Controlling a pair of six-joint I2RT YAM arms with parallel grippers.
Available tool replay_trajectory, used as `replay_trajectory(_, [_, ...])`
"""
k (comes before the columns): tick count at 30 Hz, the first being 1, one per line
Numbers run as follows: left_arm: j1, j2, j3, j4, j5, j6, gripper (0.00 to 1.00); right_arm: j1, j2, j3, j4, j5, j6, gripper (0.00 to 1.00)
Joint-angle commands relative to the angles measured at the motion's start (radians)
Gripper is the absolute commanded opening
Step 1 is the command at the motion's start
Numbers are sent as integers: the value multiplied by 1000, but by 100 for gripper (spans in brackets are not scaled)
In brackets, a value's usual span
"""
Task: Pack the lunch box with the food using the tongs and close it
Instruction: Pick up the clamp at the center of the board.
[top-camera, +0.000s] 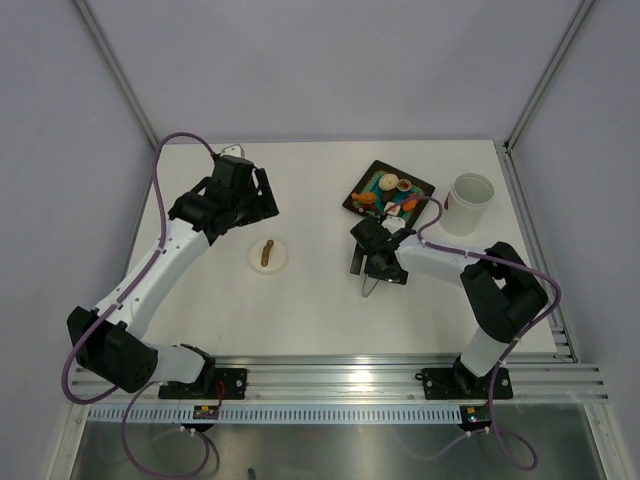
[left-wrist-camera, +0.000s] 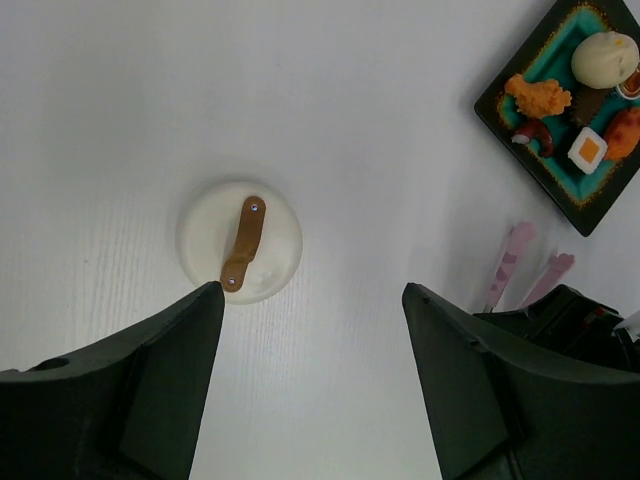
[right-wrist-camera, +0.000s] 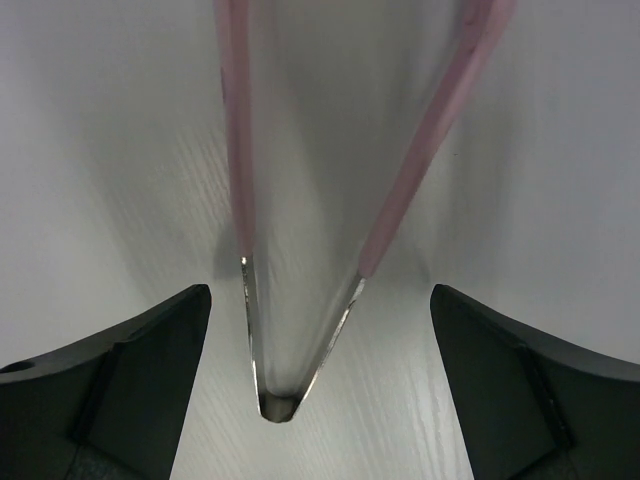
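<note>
The pale pink tongs (right-wrist-camera: 238, 180) lie flat on the table, and their metal hinge end points toward the wrist camera. My right gripper (right-wrist-camera: 320, 295) stands open astride them, with both fingers clear of the arms. From above, the tongs' hinge (top-camera: 369, 289) pokes out below the right gripper (top-camera: 375, 265). The food (top-camera: 390, 190) sits on the black tray (top-camera: 352, 201), and the open white lunch box (top-camera: 472, 203) stands to its right. Its round lid (left-wrist-camera: 275, 250), with a brown handle, lies on the table. My left gripper (left-wrist-camera: 312, 290) hangs open and empty above the table, near the lid.
In the left wrist view, the tray (left-wrist-camera: 520, 135) with its food is at the top right, and the tongs' pink tips (left-wrist-camera: 510, 262) stick out past the right arm's black wrist. The table's far edge runs just behind the tray and the tub.
</note>
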Motion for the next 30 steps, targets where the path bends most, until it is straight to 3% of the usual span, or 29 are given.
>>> replay_trajectory(1, [1, -50, -17, 37, 4, 18, 76, 28, 28, 47, 49, 16, 32, 99])
replay_trajectory(6, [-1, -50, -34, 40, 13, 12, 76, 38, 73, 49, 70, 13, 30, 96])
replay_trajectory(15, [-1, -41, -33, 39, 8, 16, 77, 44, 35, -16, 105, 3, -57, 58])
replay_trajectory(21, [1, -27, -30, 37, 8, 19, 77, 50, -57, -92, 148, -89, -183, 39])
replay_trajectory(25, [-1, -21, -26, 39, 8, 22, 77, 50, -116, -120, 138, -125, -309, 39])
replay_trajectory(30, [1, -3, -20, 42, 19, 22, 77, 50, -131, -118, 118, -145, -405, 65])
